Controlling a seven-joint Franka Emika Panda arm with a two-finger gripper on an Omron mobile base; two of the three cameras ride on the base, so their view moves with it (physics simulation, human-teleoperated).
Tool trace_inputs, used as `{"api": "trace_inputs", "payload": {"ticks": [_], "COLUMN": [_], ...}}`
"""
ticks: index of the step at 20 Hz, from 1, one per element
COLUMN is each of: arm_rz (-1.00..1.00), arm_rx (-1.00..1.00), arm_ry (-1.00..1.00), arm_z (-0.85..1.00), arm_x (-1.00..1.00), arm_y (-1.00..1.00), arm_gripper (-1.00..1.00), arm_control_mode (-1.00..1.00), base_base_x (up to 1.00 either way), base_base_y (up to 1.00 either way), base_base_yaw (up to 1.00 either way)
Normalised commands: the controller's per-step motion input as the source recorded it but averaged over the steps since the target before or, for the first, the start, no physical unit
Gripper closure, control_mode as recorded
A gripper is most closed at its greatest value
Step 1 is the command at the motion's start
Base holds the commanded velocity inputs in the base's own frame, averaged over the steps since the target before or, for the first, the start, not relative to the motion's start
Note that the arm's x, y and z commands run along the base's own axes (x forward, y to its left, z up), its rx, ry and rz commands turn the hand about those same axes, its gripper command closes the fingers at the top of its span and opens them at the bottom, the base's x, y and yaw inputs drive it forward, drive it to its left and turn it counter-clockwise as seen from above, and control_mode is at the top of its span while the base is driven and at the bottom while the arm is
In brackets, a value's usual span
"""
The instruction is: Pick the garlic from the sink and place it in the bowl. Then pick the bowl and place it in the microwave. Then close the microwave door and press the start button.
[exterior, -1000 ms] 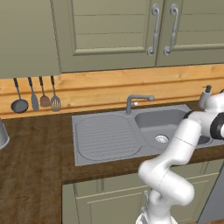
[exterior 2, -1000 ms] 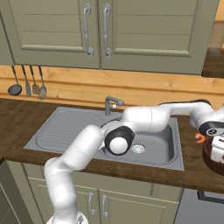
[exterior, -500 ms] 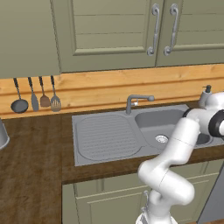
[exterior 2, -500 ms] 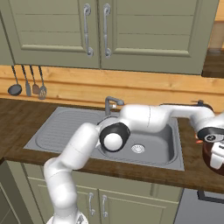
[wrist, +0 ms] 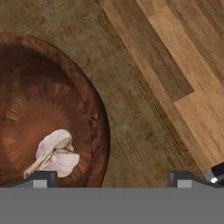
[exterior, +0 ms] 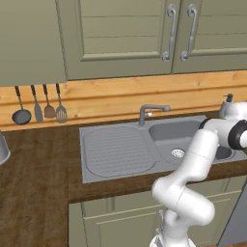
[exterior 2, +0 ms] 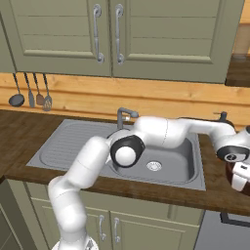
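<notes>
Now over the bench | garlic (wrist: 56, 153) lies in bowl (wrist: 94, 127) | bowl sits toward 9 o'clock of my tool (wrist: 109, 177) | tool spread wide, gripping nothing | I reckon bowl rim grasp comes next

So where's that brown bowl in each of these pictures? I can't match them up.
Hand view: the bowl takes up the left side, seen from above, with the garlic lying inside it.
Right base view: a reddish-brown sliver of the bowl shows at the right edge, on the counter right of the sink, partly behind the robot's hand.
Shared landmark: the dark wooden counter under the bowl.
</notes>
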Motion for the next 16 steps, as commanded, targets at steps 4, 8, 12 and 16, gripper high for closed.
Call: {"api": "trace_inputs", "payload": {"ticks": [4, 8, 12, 16], "arm_rz": [0.00, 0.00, -0.01, 0.00], "arm_rx": [0.00, 0.00, 0.00, 0.00], "arm_ry": [0.00, 0.00, 0.00, 0.00], "arm_z": [-0.21, -0.20, -0.21, -0.27], "arm_x": [0.23, 0.25, 0.26, 0.06], "arm_y": [0.00, 0.00, -0.03, 0.00], "arm_gripper": [-1.00, -1.00, -1.00, -1.00], "arm_control_mode": [-1.00, -1.00, -1.00, -1.00], "base_base_x": [0.00, 0.00, 0.00, 0.00], "base_base_y": [0.00, 0.00, 0.00, 0.00], "base_base_yaw": [0.00, 0.00, 0.00, 0.00]}}
